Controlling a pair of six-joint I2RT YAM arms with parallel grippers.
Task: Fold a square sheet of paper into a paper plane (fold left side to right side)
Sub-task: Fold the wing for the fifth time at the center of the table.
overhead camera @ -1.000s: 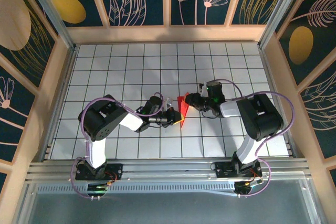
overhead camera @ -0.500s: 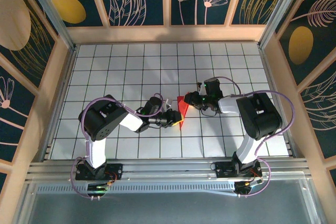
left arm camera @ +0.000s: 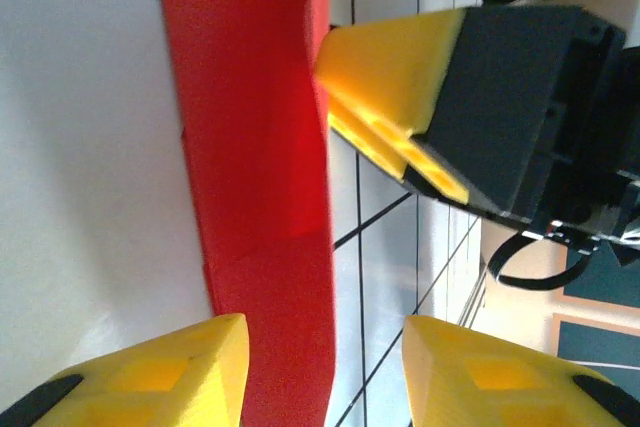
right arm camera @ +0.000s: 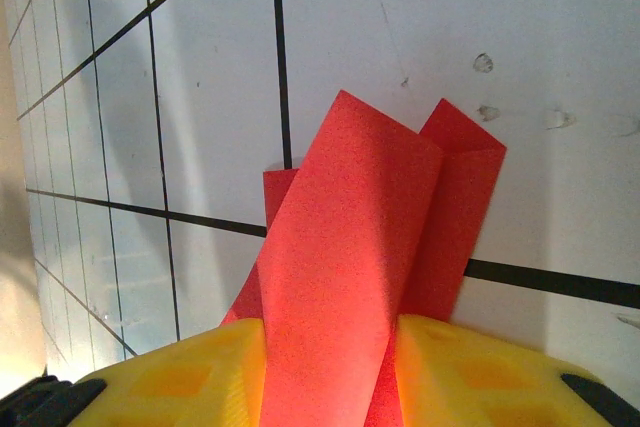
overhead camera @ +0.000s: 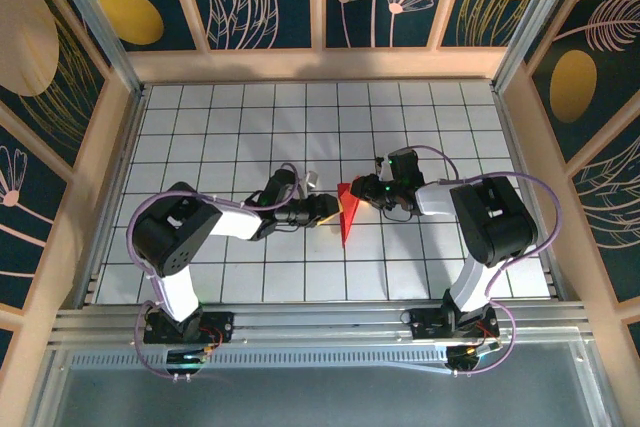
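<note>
The square sheet of paper (overhead camera: 347, 217) is folded into a slim, pointed red strip near the table's middle, its tip toward the near edge. My right gripper (overhead camera: 360, 190) is shut on its far end. In the right wrist view the layered red folds (right arm camera: 350, 247) rise from between the yellow fingers (right arm camera: 180, 387), with the gripper (right arm camera: 330, 382) clamped on them. My left gripper (overhead camera: 328, 209) stands open just left of the strip. In the left wrist view the gripper (left arm camera: 325, 377) has the red strip (left arm camera: 260, 147) running past its left finger, with a gap to the right one.
The white gridded table (overhead camera: 250, 117) is walled by wooden rails, with a metal rail along the near edge (overhead camera: 320, 322). The right gripper's yellow fingers (left arm camera: 400, 87) and black body show close ahead in the left wrist view. Both arms meet mid-table.
My left gripper has opened and let go of the red paper, and its arm has shifted left and stretched out. The right gripper stayed in place and still holds the paper.
</note>
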